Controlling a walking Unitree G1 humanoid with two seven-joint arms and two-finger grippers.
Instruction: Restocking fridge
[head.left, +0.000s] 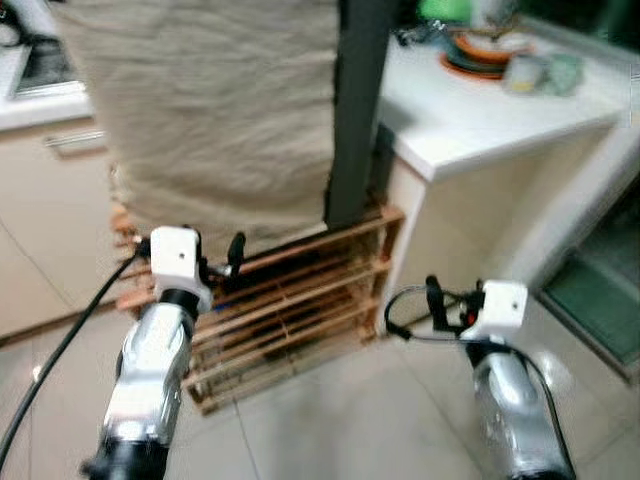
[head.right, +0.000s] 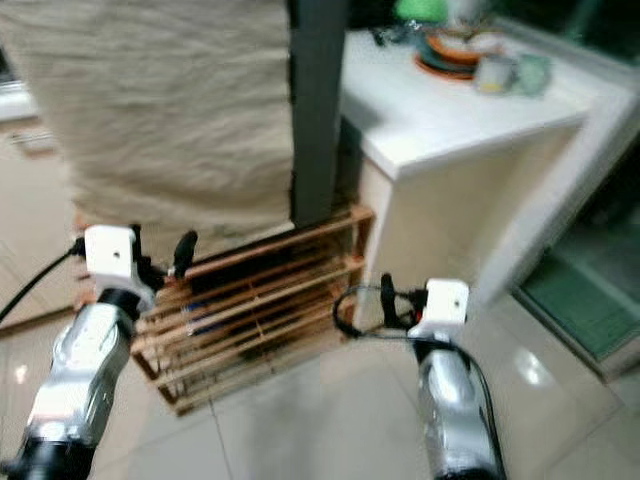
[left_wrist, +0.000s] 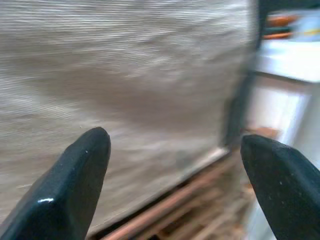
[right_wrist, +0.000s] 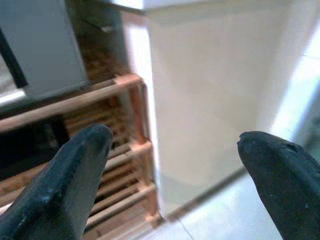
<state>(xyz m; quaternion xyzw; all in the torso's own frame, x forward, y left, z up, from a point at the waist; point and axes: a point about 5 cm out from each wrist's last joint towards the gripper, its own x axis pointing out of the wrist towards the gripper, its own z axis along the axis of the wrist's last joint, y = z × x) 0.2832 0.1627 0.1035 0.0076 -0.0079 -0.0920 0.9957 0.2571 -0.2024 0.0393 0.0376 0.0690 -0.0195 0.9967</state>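
Two grippers are up in front of you, both empty with fingers spread apart: your left gripper (left_wrist: 175, 185) faces a beige cloth (head.left: 215, 110) draped over a tall unit, and your right gripper (right_wrist: 170, 175) points at the corner where a wooden slatted rack (head.left: 290, 310) meets a white counter cabinet (head.left: 470, 215). The rack stands on the tiled floor (head.left: 330, 420), just below the cloth and beside a dark upright panel (head.left: 355, 110). You cannot tell whether this covered unit is the fridge. Dishes (head.left: 480, 50) sit on the countertop, blurred.
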